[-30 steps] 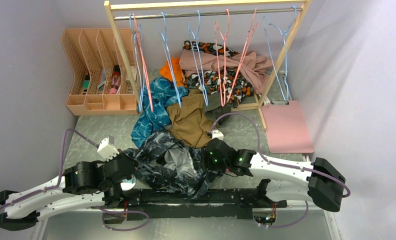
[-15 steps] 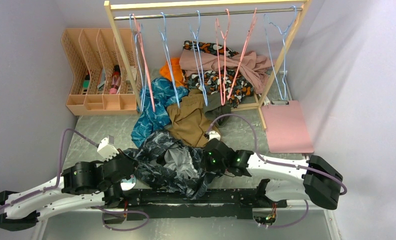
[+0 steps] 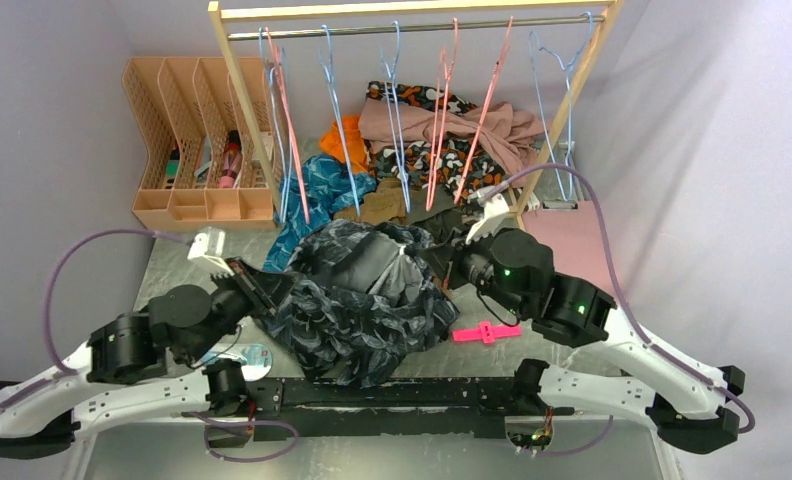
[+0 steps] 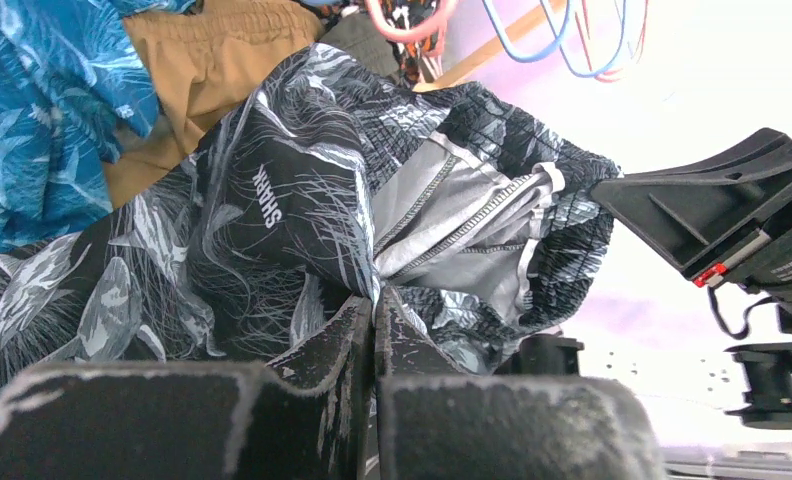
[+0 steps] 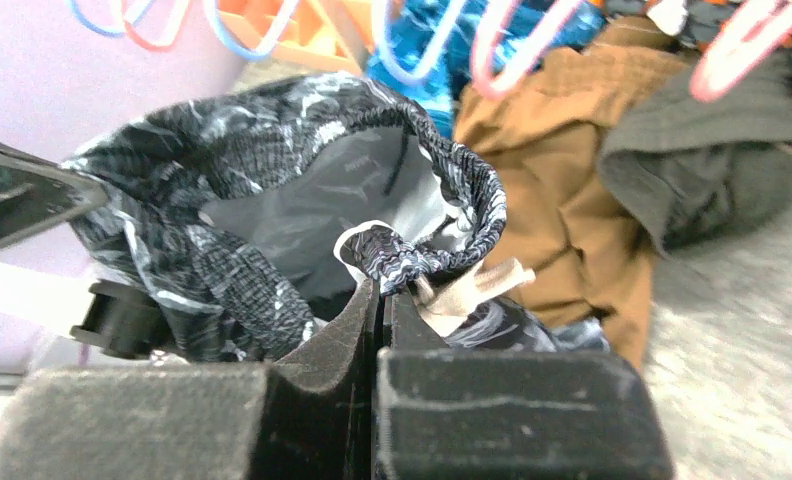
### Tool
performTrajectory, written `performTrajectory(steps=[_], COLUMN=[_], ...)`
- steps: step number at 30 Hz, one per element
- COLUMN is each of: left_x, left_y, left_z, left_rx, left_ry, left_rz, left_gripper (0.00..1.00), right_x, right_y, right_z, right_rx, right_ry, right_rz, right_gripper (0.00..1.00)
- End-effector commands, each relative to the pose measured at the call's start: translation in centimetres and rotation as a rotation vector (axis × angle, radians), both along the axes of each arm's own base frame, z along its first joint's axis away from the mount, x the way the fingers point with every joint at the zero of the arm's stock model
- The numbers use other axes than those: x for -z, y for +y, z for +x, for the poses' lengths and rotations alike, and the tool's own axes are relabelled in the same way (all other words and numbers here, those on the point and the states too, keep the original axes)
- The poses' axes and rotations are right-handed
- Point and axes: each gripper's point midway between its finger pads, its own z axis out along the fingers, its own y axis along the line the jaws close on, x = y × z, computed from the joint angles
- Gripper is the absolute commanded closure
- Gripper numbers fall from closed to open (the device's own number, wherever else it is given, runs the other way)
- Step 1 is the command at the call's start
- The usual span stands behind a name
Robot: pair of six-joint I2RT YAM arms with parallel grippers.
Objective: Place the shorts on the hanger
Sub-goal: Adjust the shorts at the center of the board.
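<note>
Your left gripper (image 4: 374,322) is clenched on a fold of the shorts (image 3: 357,290), and your right gripper (image 5: 382,303) pinches their waistband. The shorts sag, bunched, between both pairs of fingers.

From above and behind, the surface (image 3: 160,268) is overlooked whole; the shorts (image 3: 357,300), shared by all views, are framed closely from both wrists.
</note>
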Motion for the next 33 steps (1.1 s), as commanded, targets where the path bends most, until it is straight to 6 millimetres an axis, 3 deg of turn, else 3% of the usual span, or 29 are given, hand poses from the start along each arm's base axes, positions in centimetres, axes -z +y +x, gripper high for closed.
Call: performTrajectory(steps=[1, 6, 8, 11, 14, 17, 22, 30, 33], left_x=[1.4, 9.3, 12.4, 15.1, 15.4, 13.6, 11.3, 13.9, 13.8], left_y=[-3.1, -3.5, -2.8, -1.7, -1.4, -2.1, -5.1, -9.4, -10.7], left_z=[0.7, 0.6, 0.2, -0.6, -0.9, -0.9, -1.0, -1.3, -1.2], left_rx=[0.056, 0.007, -0.03, -0.065, -0.056, -0.01, 0.151, 0.273, 0.303], left_ry=[-0.039, 0.139, 0.228, 0.321, 0.336, 0.286, 0.163, 0.205, 0.187], left_rz=[0.117, 0.251, 0.315, 0.378, 0.386, 0.35, 0.32, 0.454, 0.455], left_gripper=[0.93, 0.89, 0.84, 0.7, 0.41, 0.28, 0.23, 0.25, 0.25], right_x=[5.6, 7.8, 8.4, 8.5, 8.7, 9.5, 10.3, 12.4, 12.5], right_y=[-3.8, -6.3, -7.1, -7.3, -7.1, -6.5, -4.8, -1.5, -0.5], right_z=[-0.1, -0.3, -0.4, -0.4, -0.5, -0.6, -1.1, -2.6, -3.5], right_rx=[0.088, 0.178, 0.201, 0.207, 0.194, 0.176, 0.118, -0.026, -0.11], right_ry=[0.069, 0.105, 0.116, 0.121, 0.122, 0.142, 0.165, 0.227, 0.237], right_rz=[-0.225, -0.253, -0.282, -0.289, -0.298, -0.313, -0.247, -0.169, -0.165], right_gripper=[1.0, 1.0, 1.0, 1.0, 1.0, 1.0, 1.0, 1.0, 1.0])
